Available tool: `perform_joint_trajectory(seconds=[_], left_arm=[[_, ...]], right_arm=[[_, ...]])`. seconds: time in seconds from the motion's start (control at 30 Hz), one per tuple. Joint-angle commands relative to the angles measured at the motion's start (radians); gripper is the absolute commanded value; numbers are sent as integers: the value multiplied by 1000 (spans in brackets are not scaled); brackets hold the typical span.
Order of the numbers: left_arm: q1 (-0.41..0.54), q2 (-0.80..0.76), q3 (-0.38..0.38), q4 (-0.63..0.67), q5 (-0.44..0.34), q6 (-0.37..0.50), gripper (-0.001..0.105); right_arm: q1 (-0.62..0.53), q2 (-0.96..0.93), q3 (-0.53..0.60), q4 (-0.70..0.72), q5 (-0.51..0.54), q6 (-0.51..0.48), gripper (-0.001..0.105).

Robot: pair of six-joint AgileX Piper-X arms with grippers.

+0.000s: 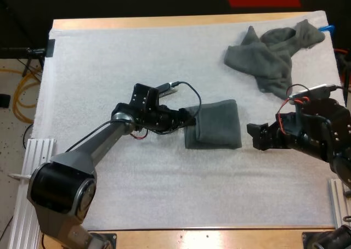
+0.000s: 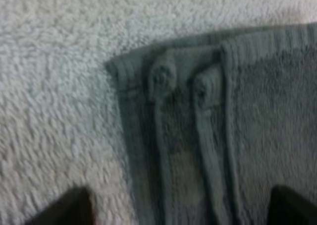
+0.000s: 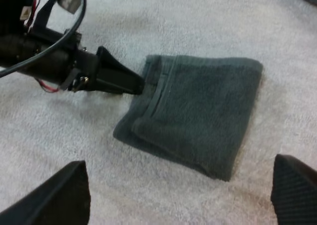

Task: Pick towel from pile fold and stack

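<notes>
1. Grey-green folded towel lay flat near the middle of the white mat, a tidy rectangle with its layered hems turned toward the left arm.
2. At that towel's left edge stood the left gripper, low over the mat.
3. The left wrist view showed its two fingers spread wide, one over bare mat and the other over the cloth. The towel's corner and rolled hems lay just ahead of them, and nothing was clamped between them.
4. From the right wrist view, the left gripper's tip met the hem. Whether it pressed on the cloth could not be told.
5. To the right of the folded towel, apart from it and facing it, stood the right gripper.
6. Its own fingers were likewise wide apart and empty, with bare mat between them and the folded towel beyond.
7. A crumpled towel of the same colour lay in a loose heap at the mat's far right corner, well apart from both grippers and from the folded towel.
8. The wooden table showed as narrow strips along the mat's near and far edges.
</notes>
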Motion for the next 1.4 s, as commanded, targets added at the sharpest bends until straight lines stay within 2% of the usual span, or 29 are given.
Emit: perform_joint_trajectory(seconds=[0.0, 0.1, 0.27, 0.4, 0.47, 0.5, 0.57, 0.6, 0.63, 0.67, 0.7, 0.8, 1.0, 1.07, 1.1, 1.17, 1.2, 1.37], left_arm=[[-27, 10, -9, 21, -20, -19, 72], [-78, 28, -35, 52, -69, -32, 72], [-153, 81, -120, 57, -39, -67, 71], [-177, 112, -171, 57, -23, -85, 71], [-178, 119, -184, 57, -24, -85, 66], [-180, 121, -184, 57, -24, -85, 59], [-179, 120, -184, 57, -24, -85, 33], [-179, 120, -184, 57, -24, -85, 26], [-179, 120, -184, 68, -24, -85, 9], [-179, 120, -184, 80, -24, -78, 0], [-179, 118, -184, 91, -28, -67, 0], [-170, 107, -186, 150, -76, 6, 0], [-72, 49, -186, 372, -233, 242, 0], [3, 27, -186, 450, -301, 338, 0], [18, 23, -186, 464, -325, 353, 0], [107, 4, -186, 538, -420, 443, 0], [131, 1, -186, 555, -437, 465, 0], [327, -11, -186, 648, -626, 615, 0]], right_arm=[[1, -5, 5, 3, 3, 0, 72], [1, -5, 17, 3, 3, 0, 72], [1, -5, 18, 10, 3, 0, 72], [1, -5, 18, 10, 3, 0, 72], [1, -5, 18, 10, 3, 0, 72], [1, -5, 18, 10, 3, 0, 72], [1, -5, 18, 10, 3, -5, 72], [1, -5, 18, 10, 3, -7, 72], [1, -5, 18, 10, 3, -8, 72], [1, -5, 18, 10, 3, -8, 72], [1, -5, 18, 10, 3, -8, 72], [1, -5, 18, 10, 3, -8, 72], [1, -5, 18, 10, 3, -8, 72], [1, -5, 18, 10, 3, -8, 72], [1, -5, 18, 10, 3, -8, 72], [1, -5, 18, 10, 3, -8, 72], [1, -5, 18, 10, 3, -8, 72], [1, -5, 18, 10, 3, -8, 72]])
